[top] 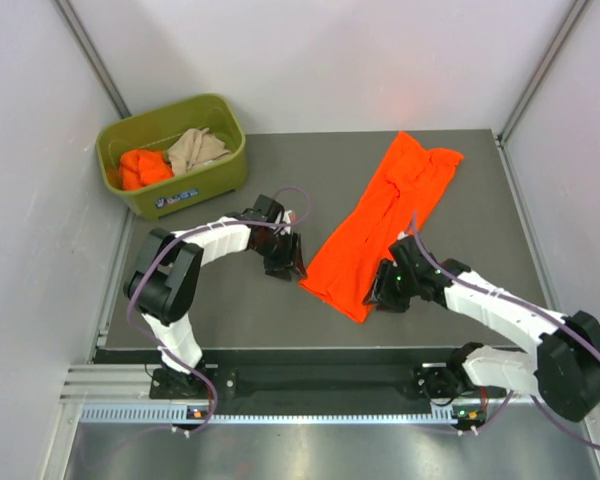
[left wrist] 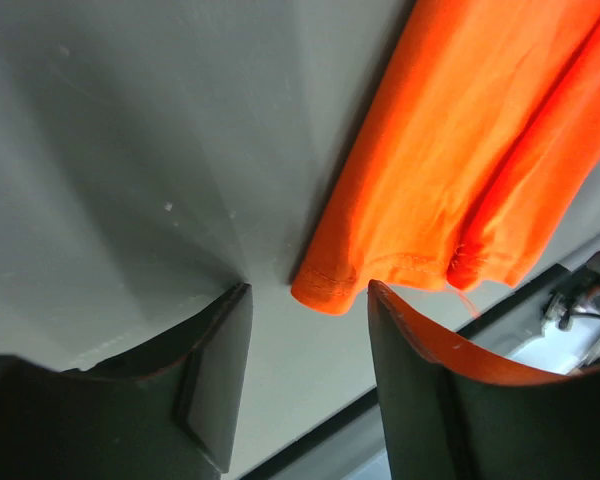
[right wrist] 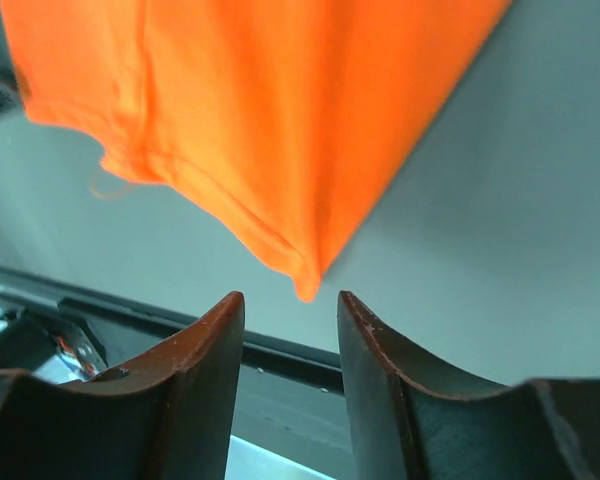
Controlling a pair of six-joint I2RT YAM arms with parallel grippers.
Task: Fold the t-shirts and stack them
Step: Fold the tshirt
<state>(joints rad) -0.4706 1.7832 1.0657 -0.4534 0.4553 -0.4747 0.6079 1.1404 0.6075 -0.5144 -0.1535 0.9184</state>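
Observation:
A bright orange t-shirt (top: 385,215), folded into a long strip, lies diagonally across the dark table (top: 230,310). My left gripper (top: 284,263) is open just left of the strip's near left corner. In the left wrist view that hem corner of the t-shirt (left wrist: 450,150) lies flat just beyond the open left gripper (left wrist: 308,293), which holds nothing. My right gripper (top: 384,292) is open at the strip's near right corner. The right wrist view shows the t-shirt (right wrist: 260,100) with its pointed corner just ahead of the empty right gripper (right wrist: 290,300).
An olive-green bin (top: 225,165) stands at the back left, holding a crumpled orange t-shirt (top: 140,168) and a beige t-shirt (top: 195,148). White walls enclose the table on three sides. The table's near edge runs close behind both grippers.

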